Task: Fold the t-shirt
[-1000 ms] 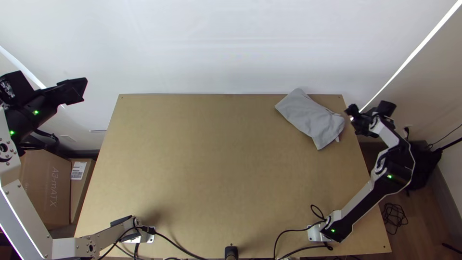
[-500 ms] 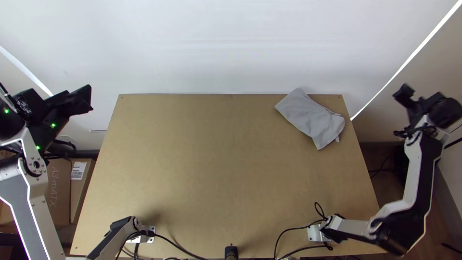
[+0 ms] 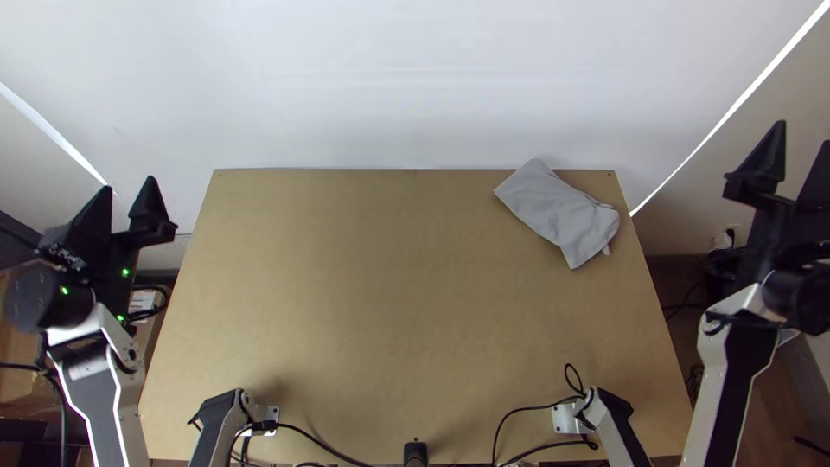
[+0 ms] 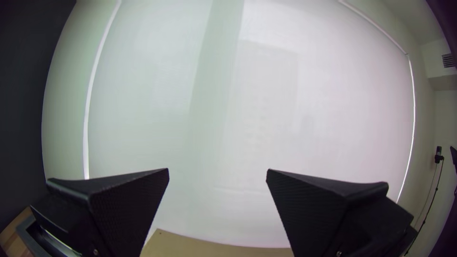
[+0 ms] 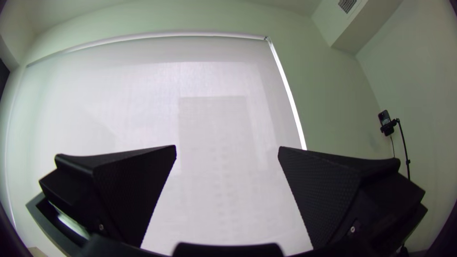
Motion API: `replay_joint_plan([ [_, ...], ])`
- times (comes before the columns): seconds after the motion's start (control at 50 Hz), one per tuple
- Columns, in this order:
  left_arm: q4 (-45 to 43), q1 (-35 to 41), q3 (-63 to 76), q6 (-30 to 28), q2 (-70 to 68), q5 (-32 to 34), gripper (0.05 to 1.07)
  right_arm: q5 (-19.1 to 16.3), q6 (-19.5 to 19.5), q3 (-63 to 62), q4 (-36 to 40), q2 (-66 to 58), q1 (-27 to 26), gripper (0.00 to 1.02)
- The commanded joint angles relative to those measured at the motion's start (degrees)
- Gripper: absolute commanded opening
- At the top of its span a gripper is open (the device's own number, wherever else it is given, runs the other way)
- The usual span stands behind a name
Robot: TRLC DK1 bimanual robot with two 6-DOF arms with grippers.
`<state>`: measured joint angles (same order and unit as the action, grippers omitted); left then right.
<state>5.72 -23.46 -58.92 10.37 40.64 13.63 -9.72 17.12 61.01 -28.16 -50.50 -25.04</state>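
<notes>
Black cables (image 3: 324, 444) curl along the near edge of the surface (image 3: 372, 303), by a short black post (image 3: 416, 453). Off its left side is a cardboard box (image 3: 141, 302) (partly hidden, contents impossible to tell). The grey t-shirt (image 3: 558, 212), folded into a longish bundle, lies at the surface's far right corner, its long axis slanting from the far edge towards the right edge. The left tool (image 3: 130, 186), beyond the surface's left side, and the right tool (image 3: 804, 134), beyond its right, both have fingers spread wide.
</notes>
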Motion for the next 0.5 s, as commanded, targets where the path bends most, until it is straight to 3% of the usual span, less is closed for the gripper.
replay_joint_plan([
  [0.0,-6.7,0.3,6.9,0.9,-6.3,-0.9,1.03,2.3,-4.9,-4.8,-3.3,6.3,5.8,0.98],
  [0.22,-12.0,0.5,18.9,1.6,-16.7,-1.0,1.03,7.5,-20.9,-20.2,-10.7,16.4,24.1,0.98],
  [0.34,-11.9,0.7,25.6,2.4,-23.2,-1.0,1.03,10.7,-25.9,-28.3,-10.9,21.2,33.6,0.98],
  [0.48,-11.2,0.6,32.6,3.0,-31.2,-1.0,1.03,10.9,-30.0,-39.8,-10.6,27.5,42.6,0.98],
])
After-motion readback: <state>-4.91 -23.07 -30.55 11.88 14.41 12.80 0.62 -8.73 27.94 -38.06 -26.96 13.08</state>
